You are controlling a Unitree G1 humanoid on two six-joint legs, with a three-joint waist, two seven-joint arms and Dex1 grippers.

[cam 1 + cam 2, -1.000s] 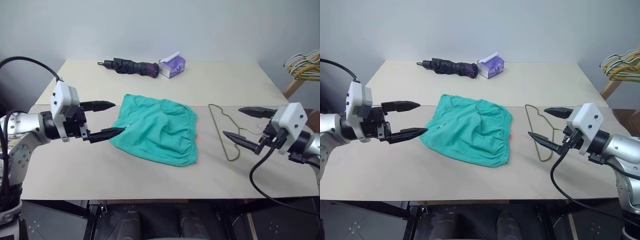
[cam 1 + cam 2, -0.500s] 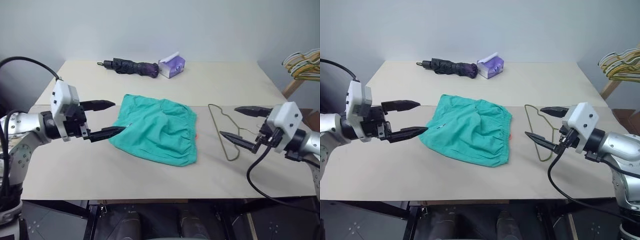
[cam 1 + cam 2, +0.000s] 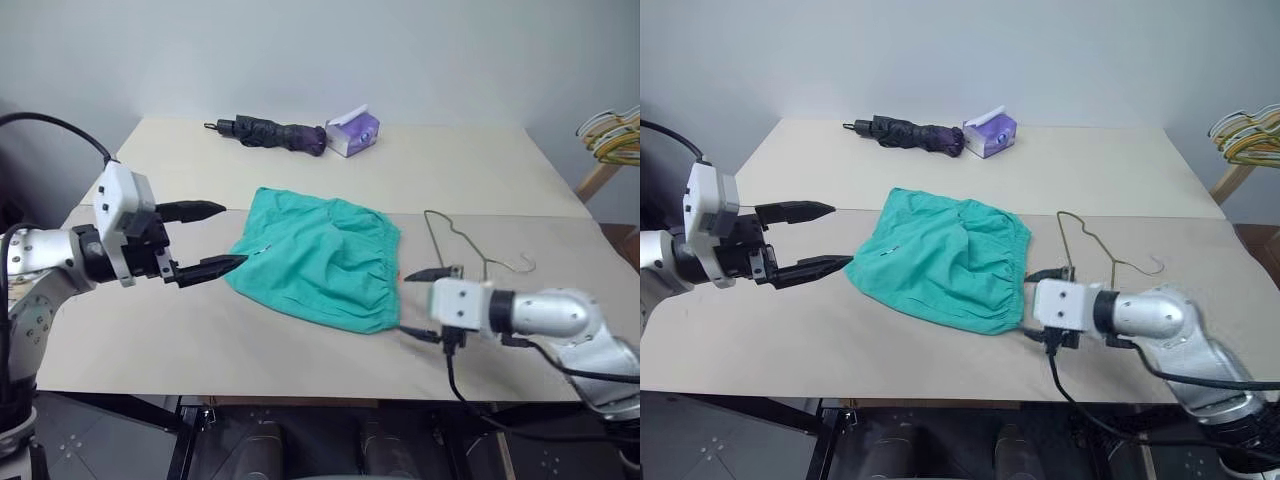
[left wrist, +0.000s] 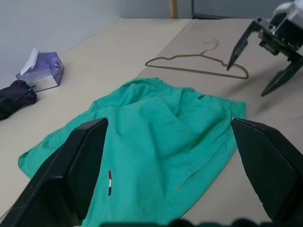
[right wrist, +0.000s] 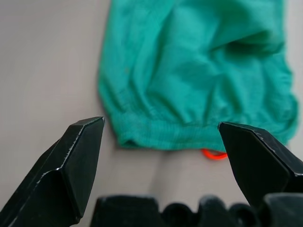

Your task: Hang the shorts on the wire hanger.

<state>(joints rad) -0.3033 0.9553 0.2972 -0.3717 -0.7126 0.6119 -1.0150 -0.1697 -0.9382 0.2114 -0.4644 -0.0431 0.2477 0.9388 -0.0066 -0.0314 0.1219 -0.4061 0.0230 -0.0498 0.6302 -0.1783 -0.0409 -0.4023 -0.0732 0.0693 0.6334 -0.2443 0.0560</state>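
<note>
Nothing hung yet — shorts (image 3: 322,258) flat on desk (image 3: 470,170), wire hanger (image 3: 455,250) untouched; right gripper (image 5: 161,142) fingers wide at waistband, left gripper (image 3: 215,240) wide too.

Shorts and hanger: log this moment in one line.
shorts: flat on table | wire hanger: untouched | left hand: open | right hand: open at waistband

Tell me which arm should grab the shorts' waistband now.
Right, I'd say. The right gripper has its jaws open just off the gathered waistband of the shorts, facing it, with the wire hanger beside it. The left gripper hovers open at the opposite edge.
</note>
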